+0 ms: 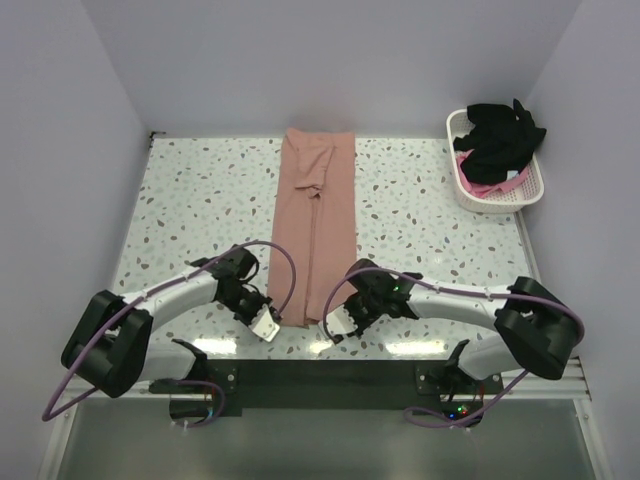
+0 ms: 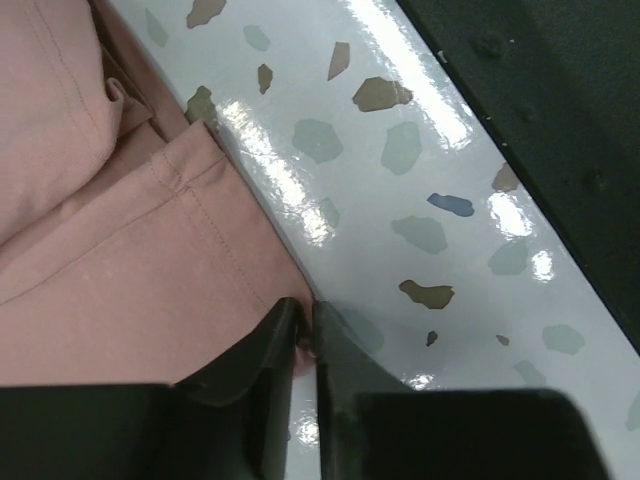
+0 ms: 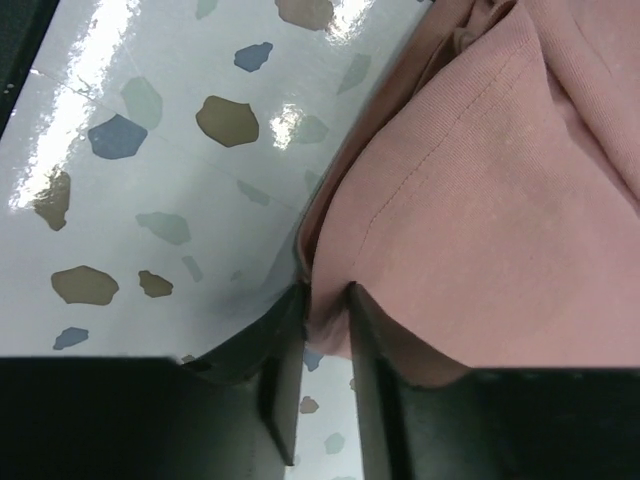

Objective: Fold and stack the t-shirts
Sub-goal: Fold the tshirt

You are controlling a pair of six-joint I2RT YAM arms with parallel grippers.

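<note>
A dusty salmon-pink t-shirt lies in a long narrow strip down the middle of the table, its near end between my two grippers. My left gripper sits at the near left corner. In the left wrist view its jaws are almost together, with a bit of the pink hem pinched between them. My right gripper sits at the near right corner. Its jaws press on a bunched fold of the cloth. A black t-shirt and a brighter pink one lie in the basket.
A white lattice basket stands at the far right corner of the speckled table. A black mounting bar runs along the near edge behind both grippers. Plain walls close in the left, right and far sides.
</note>
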